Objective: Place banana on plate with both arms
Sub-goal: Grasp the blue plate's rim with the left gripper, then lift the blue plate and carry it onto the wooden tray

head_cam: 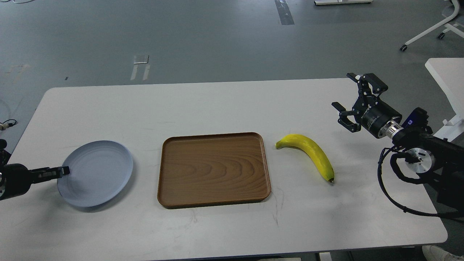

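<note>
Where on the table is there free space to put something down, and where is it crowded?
The wide strip of table behind the tray is bare, and so is the front strip near the table's front edge. Narrower bare gaps lie between plate and tray, and between tray and banana. The left gripper crowds the plate's left rim; the right gripper hangs open over the far right.

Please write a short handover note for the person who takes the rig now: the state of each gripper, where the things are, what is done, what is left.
Left gripper: at the plate's left rim, seen side-on; whether its jaws are open or shut cannot be told.
Right gripper: jaws open, empty, raised to the right of the banana.
Banana: on the table, right of the wooden tray, untouched.
Plate: left of the tray, empty.
Done: nothing placed yet.
Left: grasp the banana and set it on the plate.
</note>
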